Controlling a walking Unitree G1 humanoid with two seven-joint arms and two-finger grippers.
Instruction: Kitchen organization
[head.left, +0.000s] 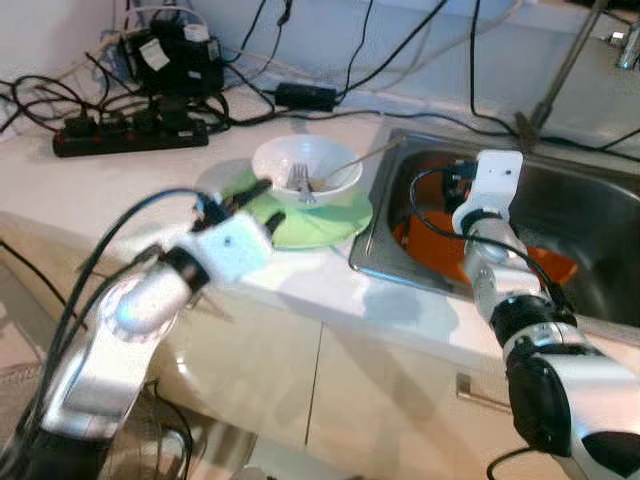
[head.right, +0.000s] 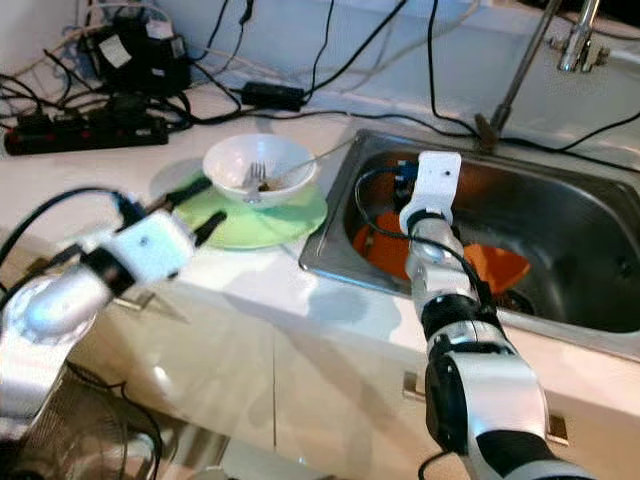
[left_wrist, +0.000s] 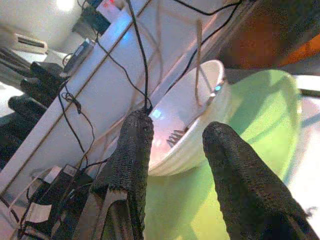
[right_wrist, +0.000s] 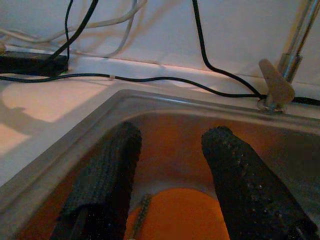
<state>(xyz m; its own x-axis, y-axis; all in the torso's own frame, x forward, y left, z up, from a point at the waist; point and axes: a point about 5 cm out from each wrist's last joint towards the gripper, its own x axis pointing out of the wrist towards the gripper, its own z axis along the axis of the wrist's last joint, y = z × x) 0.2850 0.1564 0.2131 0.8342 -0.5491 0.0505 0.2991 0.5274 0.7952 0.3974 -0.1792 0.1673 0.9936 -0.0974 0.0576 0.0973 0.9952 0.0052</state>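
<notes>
White counter (head.left: 300, 290) carries a bowl (head.left: 305, 165) on a green plate (head.left: 335, 222); my left tool (left_wrist: 172, 150) gapes empty beside them, my right tool (right_wrist: 170, 165) open over the sink's (head.left: 390, 265) orange dish (head.left: 430, 250).

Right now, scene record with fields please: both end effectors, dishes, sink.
left end effector: open, at the near edge of the white bowl
right end effector: open, over the sink, above the orange dish
white bowl: on green plate, holds a fork
green plate: on counter, left of sink
</notes>
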